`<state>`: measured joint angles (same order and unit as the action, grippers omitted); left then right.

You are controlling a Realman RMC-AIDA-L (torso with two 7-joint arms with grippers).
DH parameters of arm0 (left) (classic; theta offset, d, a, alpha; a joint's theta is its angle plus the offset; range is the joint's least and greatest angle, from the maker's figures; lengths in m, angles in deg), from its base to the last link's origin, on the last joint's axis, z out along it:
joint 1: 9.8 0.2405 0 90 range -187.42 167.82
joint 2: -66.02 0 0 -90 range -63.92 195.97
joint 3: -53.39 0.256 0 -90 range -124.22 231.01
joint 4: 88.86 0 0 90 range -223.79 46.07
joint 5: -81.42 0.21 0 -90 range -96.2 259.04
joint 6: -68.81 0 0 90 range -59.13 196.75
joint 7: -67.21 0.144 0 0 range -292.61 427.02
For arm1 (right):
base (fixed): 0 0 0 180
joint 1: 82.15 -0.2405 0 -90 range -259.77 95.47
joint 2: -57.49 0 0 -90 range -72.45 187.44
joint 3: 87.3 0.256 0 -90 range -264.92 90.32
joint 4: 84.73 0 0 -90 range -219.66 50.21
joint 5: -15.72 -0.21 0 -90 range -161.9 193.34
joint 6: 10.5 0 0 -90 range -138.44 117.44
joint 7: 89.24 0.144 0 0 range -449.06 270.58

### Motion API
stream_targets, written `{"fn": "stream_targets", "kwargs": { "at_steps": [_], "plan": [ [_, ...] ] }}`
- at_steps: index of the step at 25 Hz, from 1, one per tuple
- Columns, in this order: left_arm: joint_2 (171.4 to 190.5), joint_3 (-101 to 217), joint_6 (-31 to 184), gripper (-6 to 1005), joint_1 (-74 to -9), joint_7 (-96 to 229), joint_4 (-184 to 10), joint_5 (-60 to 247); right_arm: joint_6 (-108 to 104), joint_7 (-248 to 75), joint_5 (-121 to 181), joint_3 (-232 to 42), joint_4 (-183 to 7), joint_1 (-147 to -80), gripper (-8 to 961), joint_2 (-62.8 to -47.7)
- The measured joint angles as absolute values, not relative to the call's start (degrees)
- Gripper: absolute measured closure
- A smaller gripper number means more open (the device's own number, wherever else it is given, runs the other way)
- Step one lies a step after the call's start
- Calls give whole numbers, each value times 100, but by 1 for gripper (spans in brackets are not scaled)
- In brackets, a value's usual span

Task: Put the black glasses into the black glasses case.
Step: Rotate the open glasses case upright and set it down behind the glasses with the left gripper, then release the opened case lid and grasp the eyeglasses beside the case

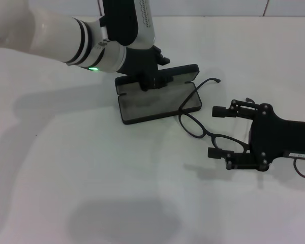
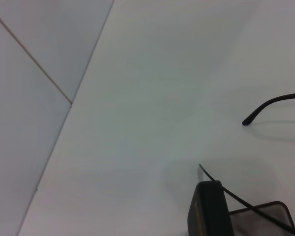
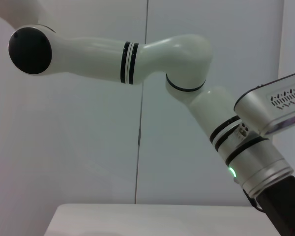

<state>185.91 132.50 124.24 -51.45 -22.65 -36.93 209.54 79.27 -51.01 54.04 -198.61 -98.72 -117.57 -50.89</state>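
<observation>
The black glasses case (image 1: 157,101) lies open mid-table, grey lining up, with its lid standing along the far edge. My left gripper (image 1: 153,80) rests at the middle of that lid. The black glasses (image 1: 201,128) lie on the table by the case's right end, one temple arm (image 1: 203,84) curving over the case's corner. My right gripper (image 1: 213,131) is open, a finger on either side of the frame's near lens. The left wrist view shows a corner of the case (image 2: 210,209) and a temple tip (image 2: 270,104). In the right wrist view only the left arm shows.
The white table (image 1: 91,178) spreads to the left and front of the case. A pale wall (image 1: 218,7) stands just behind the table's far edge. The left arm (image 3: 187,69) reaches in from the upper left over the case.
</observation>
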Motion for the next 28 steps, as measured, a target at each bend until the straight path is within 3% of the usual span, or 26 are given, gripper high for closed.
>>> {"fn": "stream_targets", "kwargs": {
  "at_steps": [3, 9, 11, 15, 18, 20, 25, 28],
  "plan": [
    [18590, 13215, 12450, 684, -5086, -2294, -3599, 20723, 7911, -5096, 5397, -19770, -9872, -11773, 205, -5071],
    [18576, 12731, 12569, 423, -4660, -1649, -3760, 18327, 7186, -4968, 5419, -18826, -10099, -11664, 206, -5237],
    [18575, 12607, 12807, 383, -4377, -1050, -4067, 17036, 6533, -4469, 5668, -18793, -10592, -11657, 207, -5196],
    [18557, 12447, 13414, 324, -3971, -234, -4777, 15441, 4906, -2341, 7284, -18772, -12284, -11646, 208, -4957],
    [18567, 12204, 13579, 325, -3836, 23, -5212, 15075, 4498, -377, 9399, -18518, -13512, -11603, 209, -4942],
    [18550, 12126, 13614, 326, -3794, 68, -5399, 15030, 4741, 536, 10646, -18188, -14134, -11586, 209, -5084],
    [18531, 11984, 13715, 329, -3771, 237, -5672, 15029, 6127, 2362, 13513, -17351, -15123, -11781, 212, -5734],
    [18530, 11948, 13717, 329, -3793, 301, -5772, 15034, 6385, 2697, 14105, -17487, -15240, -11887, 215, -5846]
  ]
}}
